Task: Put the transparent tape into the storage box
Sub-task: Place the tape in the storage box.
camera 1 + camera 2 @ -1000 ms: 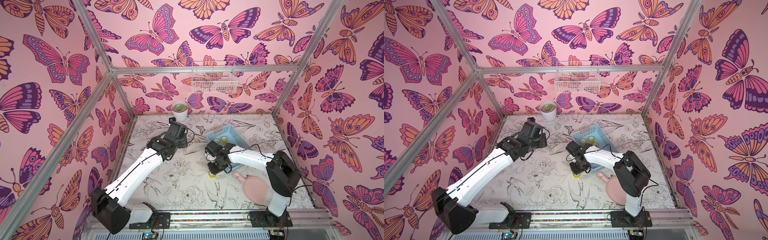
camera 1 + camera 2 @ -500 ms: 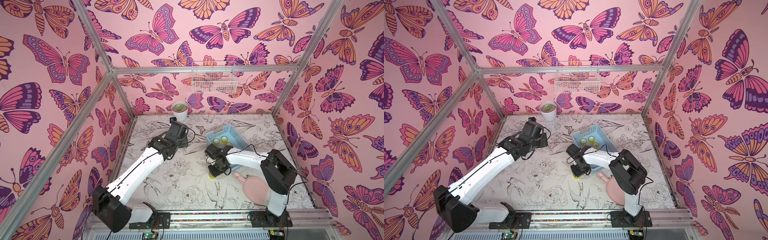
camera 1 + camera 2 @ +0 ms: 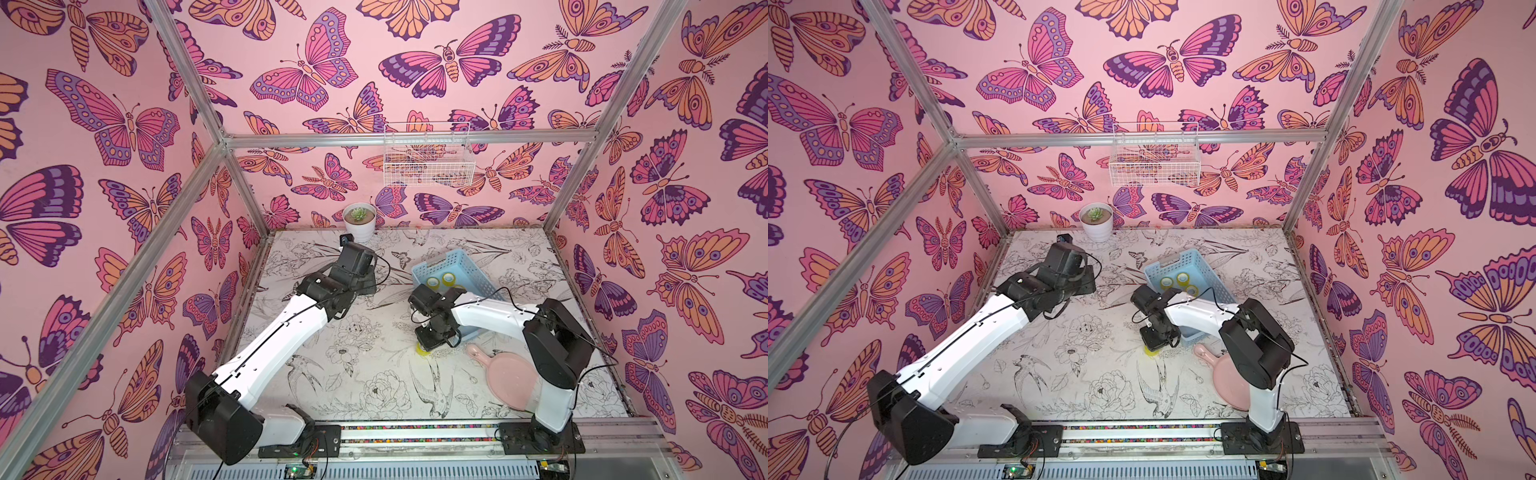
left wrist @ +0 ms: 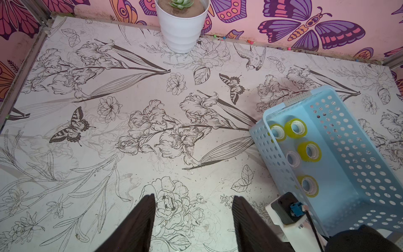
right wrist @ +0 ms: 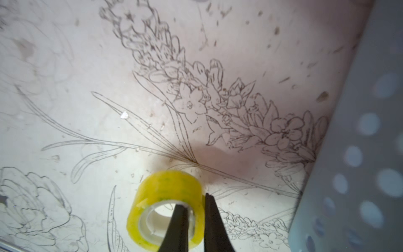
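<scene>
Your right gripper (image 5: 194,199) has closed since a second ago, and it now pinches the wall of the tape (image 5: 165,185), one finger inside the core and one outside. Its place over the table (image 3: 365,374) has hardly changed. In both top views the yellow-tinted tape (image 3: 423,352) shows just under the gripper (image 3: 1158,340), outside the box (image 3: 457,259) and near its front corner. You cannot tell whether the roll rests on the table or is just clear of it. The box (image 4: 272,152) already holds five rolls (image 4: 309,151) lying flat at one end. Your left gripper (image 4: 193,196) hangs over bare table left of the box, jaws apart and holding nothing. A pink pan (image 3: 509,378) lies near the tape on your right. A white pot (image 3: 359,216) stands by the back wall.
</scene>
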{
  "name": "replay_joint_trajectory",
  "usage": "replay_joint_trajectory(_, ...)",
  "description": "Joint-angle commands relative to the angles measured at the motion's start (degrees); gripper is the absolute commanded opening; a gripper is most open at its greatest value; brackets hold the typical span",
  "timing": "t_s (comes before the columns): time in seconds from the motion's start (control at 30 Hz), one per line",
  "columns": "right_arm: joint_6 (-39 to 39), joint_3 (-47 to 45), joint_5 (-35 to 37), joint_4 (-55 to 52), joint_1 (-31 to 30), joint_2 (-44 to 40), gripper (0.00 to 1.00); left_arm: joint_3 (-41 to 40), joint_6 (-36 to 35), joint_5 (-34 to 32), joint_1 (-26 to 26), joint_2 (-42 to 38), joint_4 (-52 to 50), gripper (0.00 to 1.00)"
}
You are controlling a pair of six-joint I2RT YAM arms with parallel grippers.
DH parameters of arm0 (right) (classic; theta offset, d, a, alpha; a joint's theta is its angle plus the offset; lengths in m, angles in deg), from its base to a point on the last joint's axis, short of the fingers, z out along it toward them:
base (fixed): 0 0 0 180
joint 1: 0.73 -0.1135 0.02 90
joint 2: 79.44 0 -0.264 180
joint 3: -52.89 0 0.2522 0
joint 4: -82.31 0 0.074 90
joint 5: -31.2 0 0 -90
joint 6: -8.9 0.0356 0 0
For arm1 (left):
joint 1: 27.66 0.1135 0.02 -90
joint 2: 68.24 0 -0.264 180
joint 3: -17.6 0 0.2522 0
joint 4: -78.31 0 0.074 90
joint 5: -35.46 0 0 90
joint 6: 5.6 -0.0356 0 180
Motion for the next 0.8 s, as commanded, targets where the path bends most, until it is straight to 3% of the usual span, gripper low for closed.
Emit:
replay_joint_trajectory(0.0,-1.3,6.9,2.4,-5.8,-0.4,-3.0,0.00,0.2,-1.1,-1.5,0.2,-2.0,0.9,0.62)
replay_joint_trajectory(0.17,-2.6,21.3,7.3,-15.8,0.6,-3.9,0.00,0.8,-2.2,-2.4,0.2,-3.2,1.1,0.62)
replay_joint_trajectory(0.33,-3.8,28.7,10.0,-22.1,7.2,-3.7,0.00,1.5,-2.6,-2.1,0.2,-3.0,1.4,0.62)
replay_joint_trajectory(0.63,-4.6,19.0,9.6,-19.6,21.1,-5.4,0.00,2.4,-3.2,-0.9,0.2,-1.2,2.3,0.62)
replay_joint_trajectory(0.77,-4.5,14.9,8.6,-16.1,24.1,-4.1,0.00,2.6,-2.9,0.7,0.2,0.3,3.0,0.63)
